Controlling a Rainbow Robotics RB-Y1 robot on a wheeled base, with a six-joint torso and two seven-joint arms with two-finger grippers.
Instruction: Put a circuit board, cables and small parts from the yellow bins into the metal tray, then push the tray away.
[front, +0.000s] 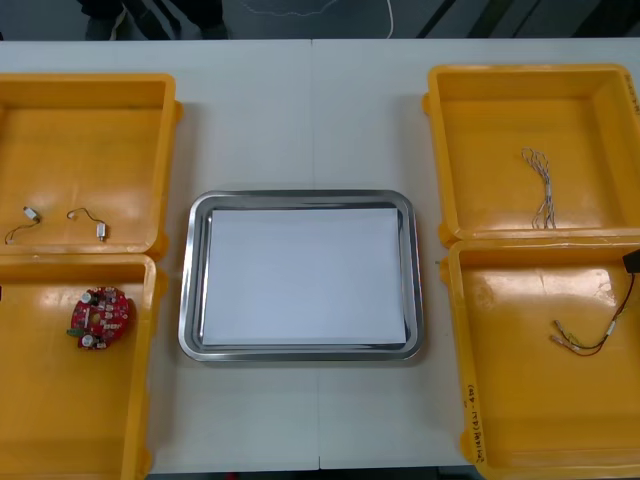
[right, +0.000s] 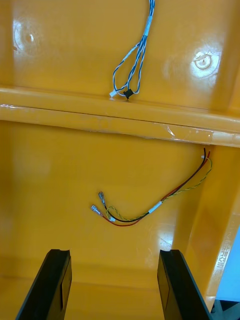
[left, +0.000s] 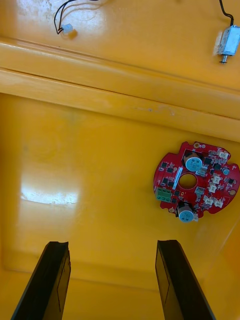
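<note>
Light table (front: 310, 90), tray (front: 300, 198) at centre. We see the left gripper (left: 112, 245) wide open and empty over a bin (left: 75, 165); board (left: 172, 175) lies ahead, past one finger. Right gripper (right: 115, 252) is wide open and empty; red-yellow cable (right: 159, 204) lies ahead, untouched.

The bins (front: 90, 120) are yellow, the bench (front: 300, 110) pale grey-white. The tray (front: 187, 290) has a shiny silver rim and white inside. The circuit board (left: 196, 181) is red. The twisted cable (right: 146, 30) is blue and white; the other cable (right: 156, 205) red and yellow.
</note>
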